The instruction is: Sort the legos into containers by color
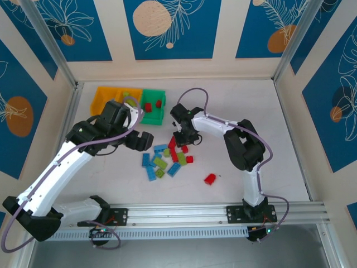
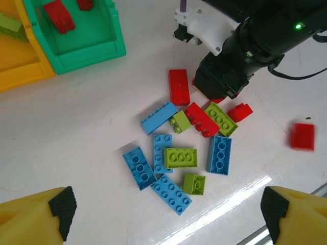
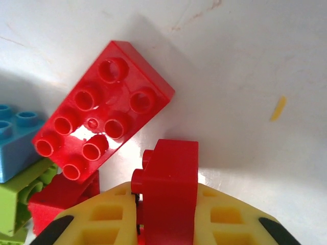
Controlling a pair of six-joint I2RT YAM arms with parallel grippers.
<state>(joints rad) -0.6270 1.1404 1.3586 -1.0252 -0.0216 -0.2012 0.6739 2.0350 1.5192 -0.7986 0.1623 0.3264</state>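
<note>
Two red legos [image 2: 59, 15] in green bin [image 2: 84, 38]; right gripper [image 3: 166, 222] clamped on red brick [image 3: 171, 186] near table [image 1: 251, 111] centre; left gripper [image 2: 166, 212] wide open, empty.

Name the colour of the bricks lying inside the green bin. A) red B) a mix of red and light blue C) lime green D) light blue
A: the left wrist view shows two red bricks on the floor of the green bin, with no brick of another colour in it.
</note>
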